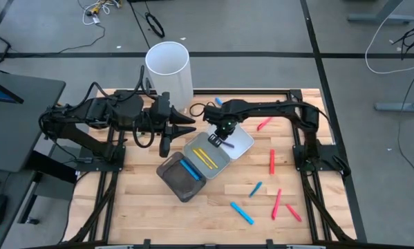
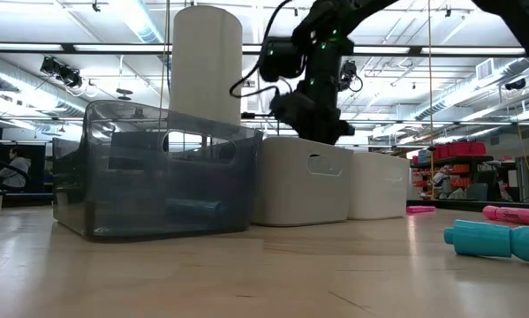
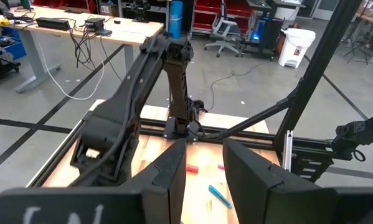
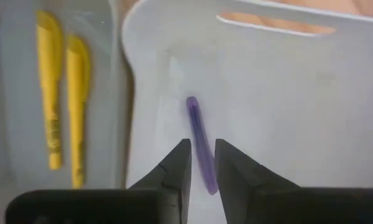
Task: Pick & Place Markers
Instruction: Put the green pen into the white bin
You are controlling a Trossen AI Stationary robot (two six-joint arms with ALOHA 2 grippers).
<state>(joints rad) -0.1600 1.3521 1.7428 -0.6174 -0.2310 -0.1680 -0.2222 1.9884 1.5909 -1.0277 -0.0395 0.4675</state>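
Purple marker (image 4: 200,144) in white tray (image 4: 286,93), two yellow markers (image 1: 207,157) in grey tray (image 1: 193,147), blue marker (image 1: 189,169) in dark smoky tray (image 1: 173,181), red markers (image 1: 271,161) and blue markers (image 1: 242,213) on pale wood table (image 1: 144,207), white cylinder (image 1: 168,72), black arms.

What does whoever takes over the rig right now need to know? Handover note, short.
Right gripper: above the white tray, fingers narrowly apart, purple marker lying on the tray floor below; grip unclear.
Left gripper: waiting beside the tall white cylinder, holding nothing.
Done: two yellow markers in the grey tray, one blue marker in the dark tray.
Left: red markers and blue markers loose on the table.
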